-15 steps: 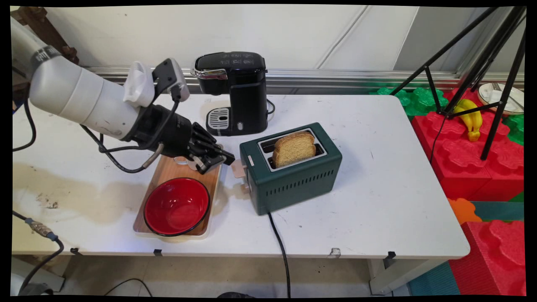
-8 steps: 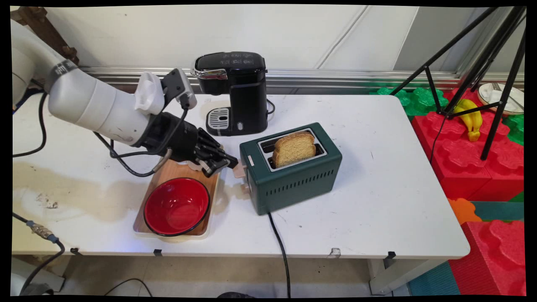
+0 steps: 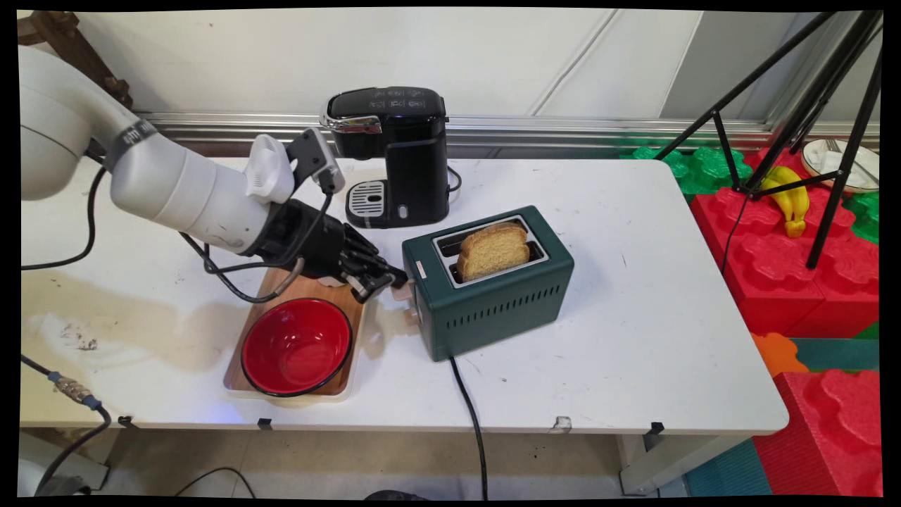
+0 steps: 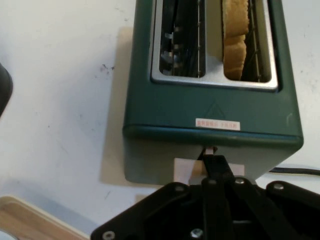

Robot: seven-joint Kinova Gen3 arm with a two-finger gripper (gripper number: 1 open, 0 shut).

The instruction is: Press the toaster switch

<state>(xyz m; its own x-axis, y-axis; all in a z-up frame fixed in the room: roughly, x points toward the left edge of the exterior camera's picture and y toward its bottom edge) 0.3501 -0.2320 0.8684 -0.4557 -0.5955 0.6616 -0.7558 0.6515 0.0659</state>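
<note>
The black gripper (image 3: 391,279) is at the pale lever (image 3: 403,289) on the end face of the dark green toaster (image 3: 493,296). In the hand view the two fingers stand pressed together, closed, with the tip on top of the beige lever (image 4: 189,169); I cannot tell if they grip it or only touch it. The toaster is a smooth metal box with a row of thin slots along its side and a silver frame around two top openings. One slice of brown, rough toast (image 3: 493,250) stands up in one opening; the other opening shows only wire guides.

At 7 o'clock from the gripper, a glossy red bowl (image 3: 296,346) with a black rim sits on a wooden tray (image 3: 350,306); the arm covers the far end of the tray. At 12 o'clock stands a black coffee machine (image 3: 394,151). A black cable (image 3: 470,415) runs from the toaster over the near edge of the white table (image 3: 633,338).
</note>
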